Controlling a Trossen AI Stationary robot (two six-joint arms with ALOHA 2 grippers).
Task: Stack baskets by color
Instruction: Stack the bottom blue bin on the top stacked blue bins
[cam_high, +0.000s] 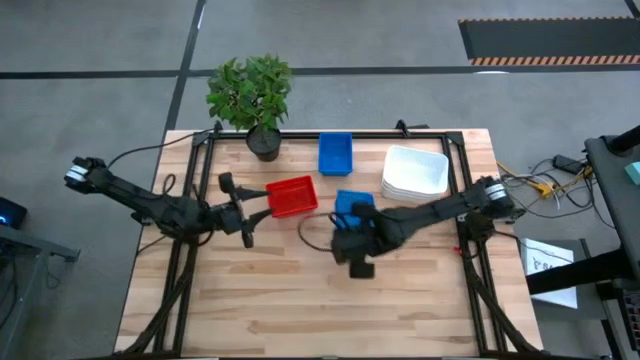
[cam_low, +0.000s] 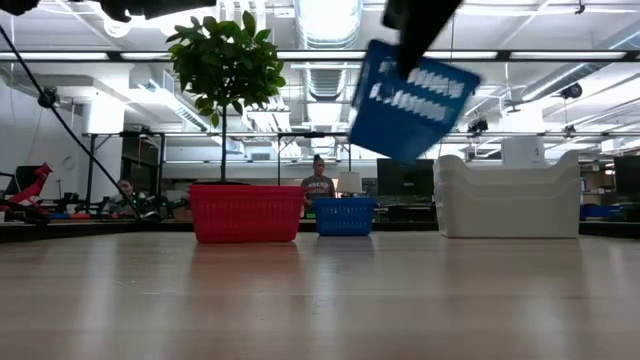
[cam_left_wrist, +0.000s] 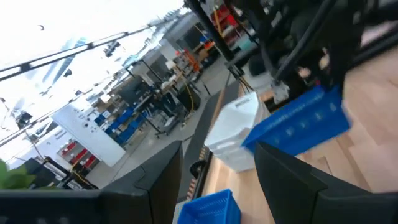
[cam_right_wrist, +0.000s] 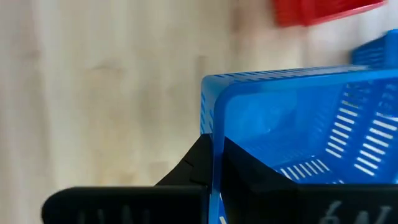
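My right gripper (cam_high: 350, 226) is shut on a blue basket (cam_low: 412, 97), which hangs high over the table's middle. My left gripper (cam_high: 245, 208) stands open beside a red basket (cam_high: 292, 196), on that basket's left, and touches nothing. The red basket rests on its base on the table. A second blue basket (cam_high: 335, 153) sits near the far edge. White baskets (cam_high: 415, 172) are stacked at the far right. The left wrist view looks past its open fingers (cam_left_wrist: 165, 180) at the lifted blue basket (cam_left_wrist: 298, 127) and the white stack (cam_left_wrist: 233, 130). My right gripper pinches one side wall of the blue basket at its rim (cam_right_wrist: 213, 134), near a corner, with one finger inside the basket and one outside. The fingers come from above, slanting down. The basket hangs tilted below them, lifted clear of the table.
A green plant in a black pot (cam_high: 255, 95) stands at the far edge, left of the far blue basket. Black frame rails (cam_high: 195, 180) run along the table's left and right sides. Bare wood (cam_high: 300, 300) fills the near half of the table.
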